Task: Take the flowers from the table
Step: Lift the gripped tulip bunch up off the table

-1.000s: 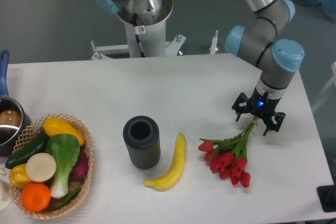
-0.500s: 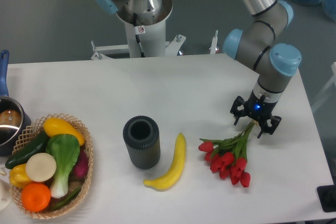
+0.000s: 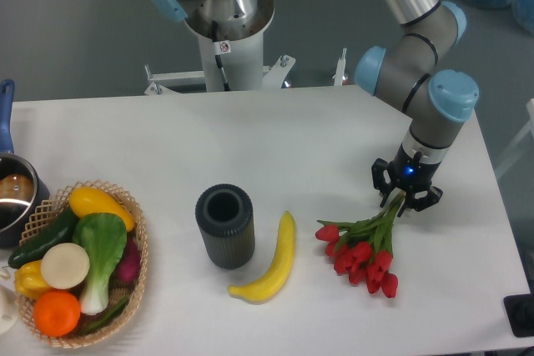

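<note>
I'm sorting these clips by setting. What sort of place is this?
Probably a robotics lab: a grey-and-blue jointed robot arm on a pedestal behind a plain white table set with props, a woven basket of toy produce and red tulips.

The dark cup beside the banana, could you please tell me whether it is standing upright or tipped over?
Upright. The dark cup stands on the table with its round open mouth facing up, its ribbed wall below it.

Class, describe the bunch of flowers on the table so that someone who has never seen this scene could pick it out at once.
Start at the white table and look to its right side, below the grey and blue arm, where the gripper sits over thin green stems. The flowers lie flat there, to the right of the yellow banana. They are the only red blooms with green leaves outside the basket.
</note>
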Motion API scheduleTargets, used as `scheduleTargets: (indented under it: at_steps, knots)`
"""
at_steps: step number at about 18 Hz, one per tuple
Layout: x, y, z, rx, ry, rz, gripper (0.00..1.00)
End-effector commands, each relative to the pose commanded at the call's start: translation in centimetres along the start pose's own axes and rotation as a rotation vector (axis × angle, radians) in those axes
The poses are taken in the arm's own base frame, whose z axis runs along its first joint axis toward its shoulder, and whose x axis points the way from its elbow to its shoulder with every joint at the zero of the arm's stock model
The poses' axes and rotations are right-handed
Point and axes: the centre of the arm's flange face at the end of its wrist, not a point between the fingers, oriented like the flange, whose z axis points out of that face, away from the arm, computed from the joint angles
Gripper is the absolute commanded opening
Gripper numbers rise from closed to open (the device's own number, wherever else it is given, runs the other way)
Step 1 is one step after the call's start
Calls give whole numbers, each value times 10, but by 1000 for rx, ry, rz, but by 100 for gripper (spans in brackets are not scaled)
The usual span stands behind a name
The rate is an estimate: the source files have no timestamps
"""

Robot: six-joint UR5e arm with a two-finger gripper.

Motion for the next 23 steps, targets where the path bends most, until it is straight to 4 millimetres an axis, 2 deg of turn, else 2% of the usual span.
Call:
scheduleTargets:
  at_steps: [4,7,10,11,16,21,23]
  knots:
    - [-1,0,-2,2,-3,-16,15]
    - [-2,-1,-7,3,-13,-13,15]
    - [-6,-2,-23,19,-40,-15,16]
    - [-7,-8,-45,33,-75,-16,16]
    - [-12,-22,-111,219,-144,-91,16]
    - [-13,-17,-160,426,-168,-140,18]
    - [-14,-11,-172,494,-170,-157,18]
